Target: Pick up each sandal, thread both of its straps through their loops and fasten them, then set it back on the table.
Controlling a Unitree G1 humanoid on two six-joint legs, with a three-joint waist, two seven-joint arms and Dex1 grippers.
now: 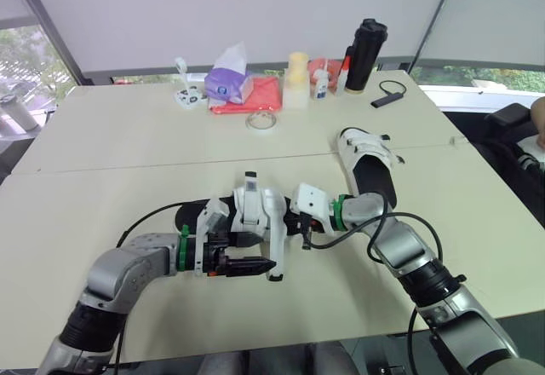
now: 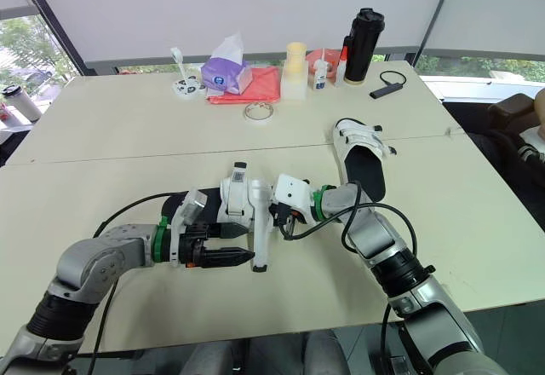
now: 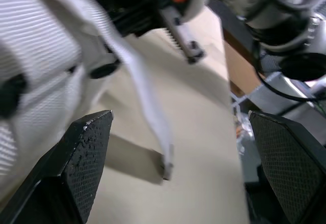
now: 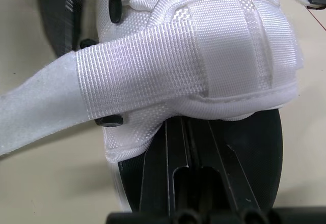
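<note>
A: Checking the near sandal. Where?
B: Near the middle of the table's front half, between both grippers, loose strap trailing toward the front edge.
A: Left gripper?
B: Spread wide, grasping nothing, just beside the strap.
A: Right gripper?
B: Pinched together, tips tucked under the white upper. Second sandal farther back, right of centre.
</note>
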